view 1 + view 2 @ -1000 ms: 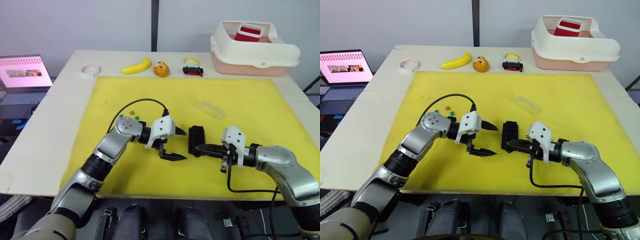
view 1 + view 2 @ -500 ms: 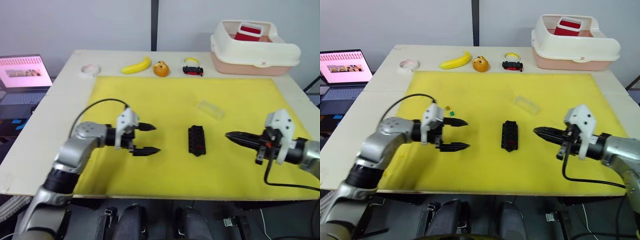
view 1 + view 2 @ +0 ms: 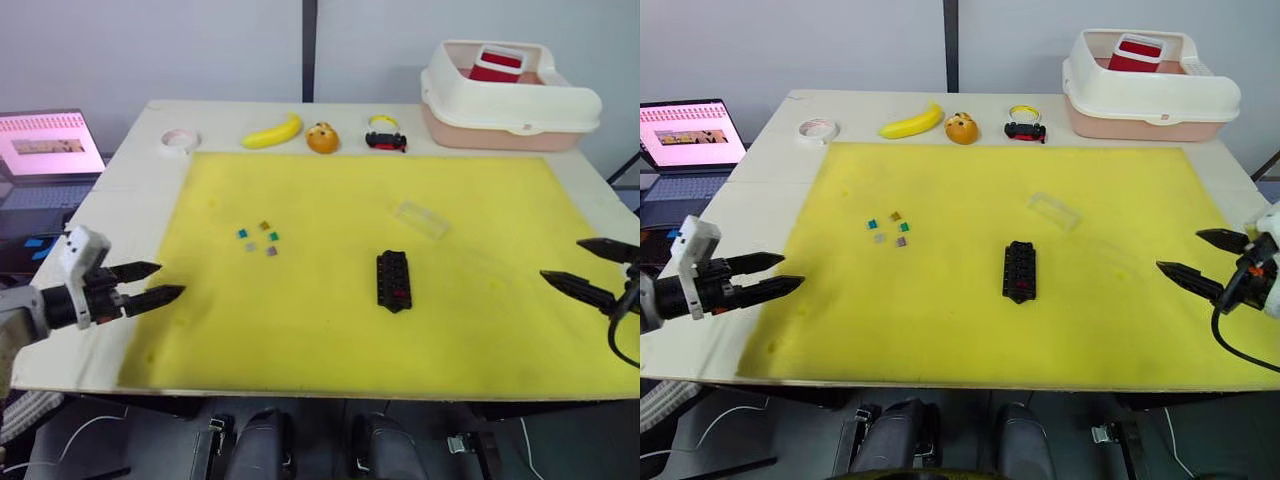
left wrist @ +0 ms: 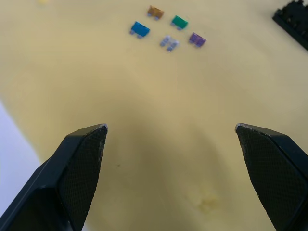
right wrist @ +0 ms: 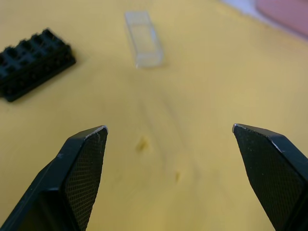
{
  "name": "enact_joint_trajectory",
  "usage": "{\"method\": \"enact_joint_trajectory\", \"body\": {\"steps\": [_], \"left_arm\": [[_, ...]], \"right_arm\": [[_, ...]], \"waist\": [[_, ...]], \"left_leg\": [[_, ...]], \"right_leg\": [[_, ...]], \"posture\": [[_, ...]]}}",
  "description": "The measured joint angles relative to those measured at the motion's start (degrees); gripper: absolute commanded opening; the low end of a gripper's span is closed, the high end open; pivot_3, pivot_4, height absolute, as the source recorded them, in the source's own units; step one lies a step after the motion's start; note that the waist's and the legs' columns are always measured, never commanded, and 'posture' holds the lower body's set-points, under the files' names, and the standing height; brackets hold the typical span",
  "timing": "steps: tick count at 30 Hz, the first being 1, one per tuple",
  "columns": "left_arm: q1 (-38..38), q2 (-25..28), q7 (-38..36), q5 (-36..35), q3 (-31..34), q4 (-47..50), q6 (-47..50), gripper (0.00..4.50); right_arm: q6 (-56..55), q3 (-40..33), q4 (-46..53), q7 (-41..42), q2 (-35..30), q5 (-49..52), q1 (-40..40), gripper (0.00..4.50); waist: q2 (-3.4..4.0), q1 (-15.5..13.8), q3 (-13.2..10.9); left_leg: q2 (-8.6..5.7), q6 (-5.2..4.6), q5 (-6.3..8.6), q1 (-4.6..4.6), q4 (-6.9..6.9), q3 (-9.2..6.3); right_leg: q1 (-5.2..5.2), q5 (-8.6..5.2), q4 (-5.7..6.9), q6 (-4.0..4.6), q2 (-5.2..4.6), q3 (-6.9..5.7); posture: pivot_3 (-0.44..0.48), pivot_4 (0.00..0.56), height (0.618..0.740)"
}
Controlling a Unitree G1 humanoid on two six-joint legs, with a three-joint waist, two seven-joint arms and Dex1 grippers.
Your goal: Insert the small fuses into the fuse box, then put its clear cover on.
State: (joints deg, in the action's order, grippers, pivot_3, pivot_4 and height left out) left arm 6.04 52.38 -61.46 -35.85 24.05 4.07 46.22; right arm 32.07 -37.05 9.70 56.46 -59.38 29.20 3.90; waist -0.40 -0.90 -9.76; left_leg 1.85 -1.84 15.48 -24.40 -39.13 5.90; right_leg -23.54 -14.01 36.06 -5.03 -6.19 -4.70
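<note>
Plainly, most of the job looks undone. Nearest, at the left edge of the yellow mat (image 3: 330,320), the left hand (image 3: 158,281) hangs with its two fingers spread and nothing between them; at the right edge the right hand (image 3: 585,266) is likewise spread and empty. Both are well apart from every task thing.

A little farther in, near the middle of the mat, lies the fuse box (image 3: 394,280), a black ribbed block lying lengthwise near to far. A spot of red seems to show in one of its slots, which may be a fuse already seated, though it is too small to be sure. To its left and slightly farther off sit the small fuses (image 3: 260,238), a loose cluster of five that I can count in the left wrist view: blue, brownish-yellow, green, grey and purple, all flat on the mat and apart from the box.

Farther still, to the right of the box, the clear cover (image 3: 421,219) rests on the mat, not on the box.

Judging from this, at most one fuse is in; five remain to be picked and pressed into slots, and the cover comes last.

At the far edge of the tabletop (image 3: 130,180) stand a tape roll (image 3: 181,140), a banana (image 3: 272,132), an orange toy (image 3: 322,139), a toy car (image 3: 386,138) and a cream bin (image 3: 510,105).
</note>
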Motion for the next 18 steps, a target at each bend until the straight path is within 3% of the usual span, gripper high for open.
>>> {"method": "enact_joint_trajectory", "body": {"steps": [4,9,12,18], "left_arm": [[7.66,-1.36,3.3,-5.78,-1.3,-1.36,10.97,4.5],[20.02,-2.02,6.03,-9.41,-4.82,-11.02,24.28,4.5],[27.75,-5.31,8.16,-10.04,-7.11,-18.64,32.16,4.5],[34.91,-9.36,13.06,-8.96,-7.46,-29.8,36.25,4.5]], "right_arm": [[1.83,5.14,4.22,-1.07,1.1,1.92,-3.43,4.48],[7.04,12.54,12.72,-2.12,2.31,8.28,-10.85,4.48],[9.79,19.45,16.32,-3.64,6.04,11.91,-17.01,4.48],[11.81,27.75,18.64,-6.87,11.44,13.79,-22.73,4.48]], "waist": [[0.01,0.22,-0.01],[0.01,0.33,-0.02],[-0.04,0.17,-0.04],[-0.15,0.24,-0.08]], "left_leg": [[-0.01,0.0,-0.01,-0.01,0.01,0.02],[0.01,0.02,-0.04,-0.01,0.01,0.03],[0.0,0.07,-0.08,-0.02,-0.01,0.01],[-0.01,0.34,-0.24,-0.04,-0.01,0.03]], "right_leg": [[-0.01,0.02,0.08,-0.04,-0.01,-0.02],[0.01,0.09,0.07,-0.28,0.16,0.0],[0.02,0.09,0.08,-0.3,0.2,0.0],[0.01,0.09,0.08,-0.31,0.2,0.0]], "posture": [[0.0,0.15,0.74],[0.0,0.15,0.74],[0.0,0.15,0.74],[0.0,0.15,0.74]]}}
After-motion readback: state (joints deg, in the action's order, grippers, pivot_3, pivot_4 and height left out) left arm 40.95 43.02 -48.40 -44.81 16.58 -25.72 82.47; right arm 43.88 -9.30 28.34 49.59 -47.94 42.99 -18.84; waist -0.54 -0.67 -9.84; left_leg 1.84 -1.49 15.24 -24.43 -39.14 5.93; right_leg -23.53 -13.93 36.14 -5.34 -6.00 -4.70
